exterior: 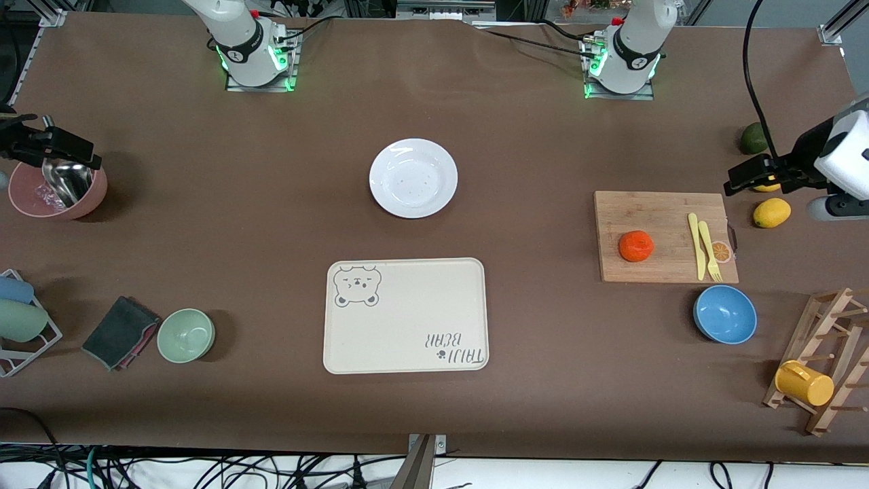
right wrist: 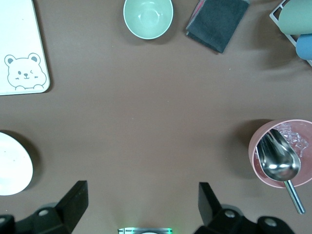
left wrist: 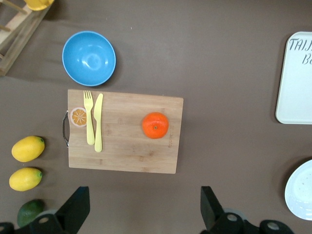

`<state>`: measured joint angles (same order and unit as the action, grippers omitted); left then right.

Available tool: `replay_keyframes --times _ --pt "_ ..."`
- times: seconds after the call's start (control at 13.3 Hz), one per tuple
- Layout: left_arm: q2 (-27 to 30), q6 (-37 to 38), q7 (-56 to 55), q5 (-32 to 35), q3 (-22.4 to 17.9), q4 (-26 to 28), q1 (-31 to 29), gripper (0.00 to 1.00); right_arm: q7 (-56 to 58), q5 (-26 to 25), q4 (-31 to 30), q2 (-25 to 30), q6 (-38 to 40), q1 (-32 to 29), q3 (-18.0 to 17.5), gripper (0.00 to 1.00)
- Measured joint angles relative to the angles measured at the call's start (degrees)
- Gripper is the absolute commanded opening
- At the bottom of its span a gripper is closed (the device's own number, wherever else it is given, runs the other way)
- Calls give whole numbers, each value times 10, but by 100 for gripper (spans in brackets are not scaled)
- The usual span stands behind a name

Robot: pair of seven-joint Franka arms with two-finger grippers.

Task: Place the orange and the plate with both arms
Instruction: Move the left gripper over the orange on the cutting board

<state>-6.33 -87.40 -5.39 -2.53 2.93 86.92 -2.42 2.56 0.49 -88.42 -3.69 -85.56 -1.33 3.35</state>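
The orange (exterior: 636,246) (left wrist: 155,125) rests on a wooden cutting board (exterior: 665,224) toward the left arm's end of the table. The white plate (exterior: 413,178) lies mid-table, and only part of it shows in the wrist views (left wrist: 301,197) (right wrist: 12,163). My left gripper (exterior: 745,175) (left wrist: 145,204) hangs open and empty high over the lemons beside the board, apart from the orange. My right gripper (exterior: 61,146) (right wrist: 141,202) hangs open and empty high over the pink bowl (exterior: 58,193) at the right arm's end.
A beige bear tray (exterior: 406,316) lies nearer the camera than the plate. A yellow knife and fork (exterior: 705,250) share the board. Around it are a blue bowl (exterior: 725,314), lemons (exterior: 772,212), a lime (exterior: 753,138) and a wooden rack with a yellow cup (exterior: 804,382). A green bowl (exterior: 186,335), a cloth (exterior: 119,331) and a wire rack (exterior: 20,319) lie at the right arm's end.
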Motion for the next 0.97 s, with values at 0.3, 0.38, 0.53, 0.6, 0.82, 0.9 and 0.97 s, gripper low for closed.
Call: replay_keyframes --times 0.3,0.38,0.53,0.6,0.82,0.9,0.97 --pt "31 -81 0 0 -3 120 0 100 0 0 0 0 0 0 0 100" --pt "34 -98 0 0 -5 149 0 100 0 0 0 0 0 0 0 100" --pt "35 -136 0 0 -8 203 0 100 0 0 0 0 1 0 0 100" --pt "36 -165 0 0 -8 234 0 100 0 0 0 0 1 0 0 100" --pt "35 -239 0 0 -8 308 1 100 0 0 0 0 1 0 1 100" --pt "34 -262 -1 0 -8 327 5 100 0 0 1 0 1 0 1 100" --pt "32 -286 -3 0 -8 344 10 100 0 0 1 0 1 0 1 100"
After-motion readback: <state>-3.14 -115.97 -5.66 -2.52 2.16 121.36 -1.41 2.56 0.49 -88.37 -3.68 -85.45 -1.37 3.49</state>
